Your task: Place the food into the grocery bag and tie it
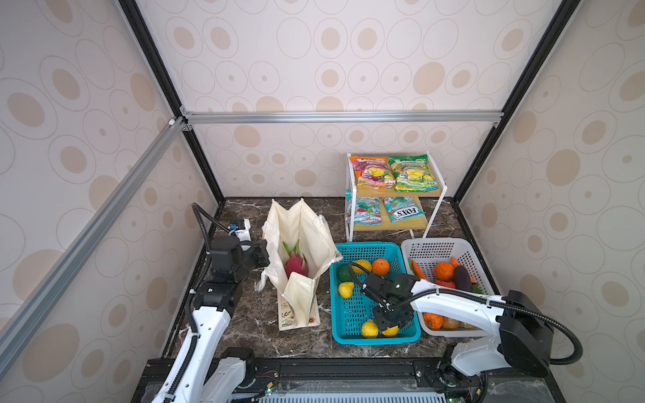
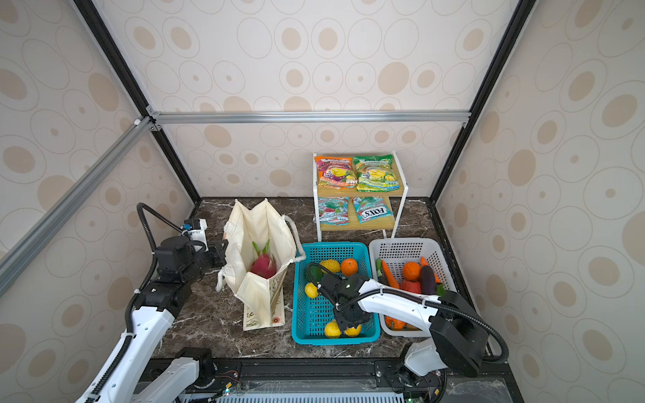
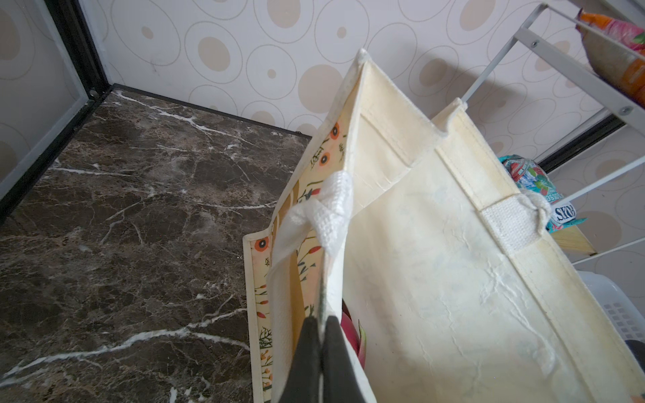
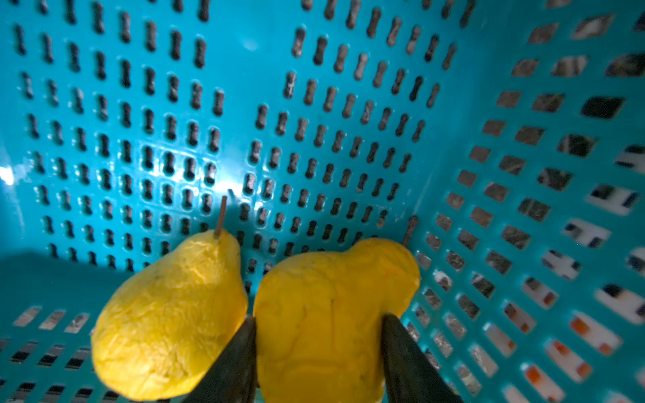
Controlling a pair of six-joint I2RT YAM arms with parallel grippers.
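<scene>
Yellow fruit (image 4: 331, 314), in the teal basket's (image 1: 366, 245) near right corner, is straddled by the right fingers (image 4: 237, 359), one at each flank; a firm pinch cannot be told. Left of the basket, the grocery bag (image 1: 303, 223) is pinched at its rim by the left fingers (image 3: 309, 352), mouth upward

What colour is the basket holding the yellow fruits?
Teal basket with slotted holes; it shows best in the right wrist view.
</scene>
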